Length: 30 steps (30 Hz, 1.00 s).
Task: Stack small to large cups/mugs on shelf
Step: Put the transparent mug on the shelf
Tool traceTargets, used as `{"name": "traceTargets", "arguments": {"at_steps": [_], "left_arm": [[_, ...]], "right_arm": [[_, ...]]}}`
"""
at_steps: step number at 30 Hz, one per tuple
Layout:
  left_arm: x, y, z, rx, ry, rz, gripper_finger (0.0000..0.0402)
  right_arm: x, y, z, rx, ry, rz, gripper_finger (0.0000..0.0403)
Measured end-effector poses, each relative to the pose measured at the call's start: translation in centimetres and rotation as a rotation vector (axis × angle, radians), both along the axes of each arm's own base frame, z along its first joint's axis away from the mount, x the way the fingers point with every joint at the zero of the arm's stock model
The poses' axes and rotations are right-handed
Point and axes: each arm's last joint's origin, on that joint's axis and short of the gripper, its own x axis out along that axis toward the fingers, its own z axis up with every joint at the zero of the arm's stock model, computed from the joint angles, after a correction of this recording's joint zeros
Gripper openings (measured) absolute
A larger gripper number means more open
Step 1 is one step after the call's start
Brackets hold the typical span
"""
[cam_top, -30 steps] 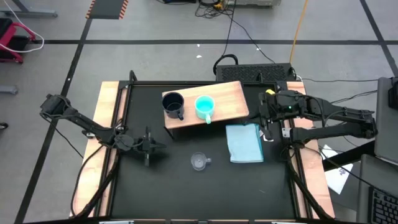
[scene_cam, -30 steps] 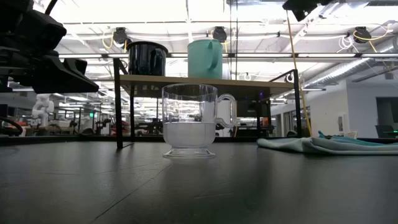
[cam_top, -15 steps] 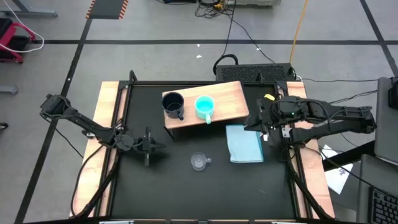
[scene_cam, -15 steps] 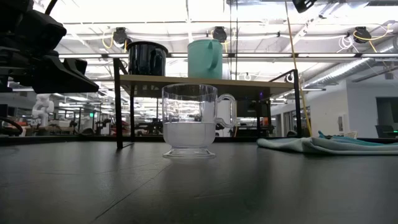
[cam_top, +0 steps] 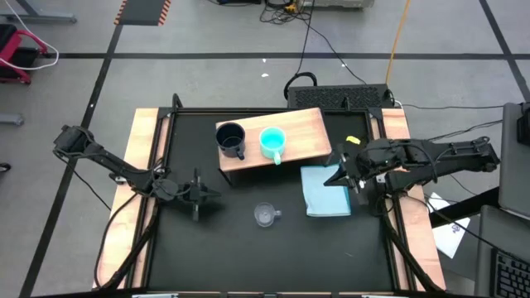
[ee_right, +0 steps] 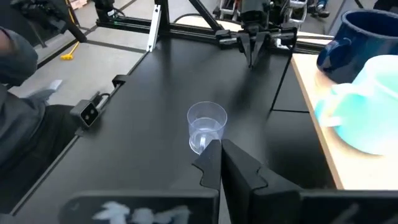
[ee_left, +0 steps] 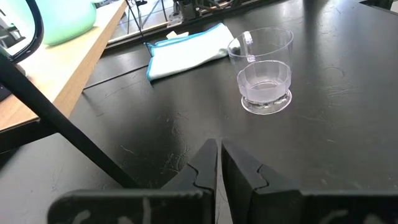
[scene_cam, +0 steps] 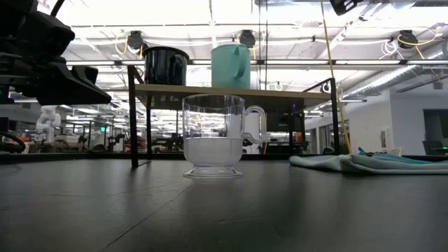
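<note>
The clear glass cup (cam_top: 265,215) stands upright on the black surface (cam_top: 232,248), in front of the wooden shelf (cam_top: 306,136) and well apart from both arms; in the low view it sits below and in front of the shelf's dark legs, its handle turned toward the cloth side. On the shelf, the dark navy mug (cam_top: 231,137) and the turquoise mug (cam_top: 273,141) stand upright side by side, near each other but not touching, the navy one nearer the left arm; both handles point toward the front edge of the shelf. A light-blue folded cloth (cam_top: 325,190) lies flat on the surface just in front of the shelf's right end, beside the glass cup but apart from it.

The left hand (cam_top: 196,195) rests low over the surface to the left of the glass cup, its fingers (ee_left: 208,163) drawn nearly together with only a thin slit between them, holding nothing. The right hand (cam_top: 341,177) hangs above the cloth's right edge, pointing across the surface toward the glass cup; its fingers (ee_right: 212,160) are likewise pressed close together and empty.
</note>
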Motion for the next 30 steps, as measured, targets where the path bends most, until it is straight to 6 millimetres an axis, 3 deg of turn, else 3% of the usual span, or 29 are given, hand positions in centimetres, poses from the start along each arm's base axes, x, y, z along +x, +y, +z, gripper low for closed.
{"name": "traceTargets", "arguments": {"at_steps": [8, 30], "left_arm": [[0.0, 0.0, 0.0, 0.0, 0.0, 0.0, 0.0026], [0.0, 0.0, 0.0, 0.0, 0.0, 0.0, 0.0026]], "right_arm": [[0.5, 0.1, -1.9, -0.023, -0.011, 0.012, 0.0], [1.1, 0.1, -2.2, -0.019, 0.004, 0.009, 0.0]]}}
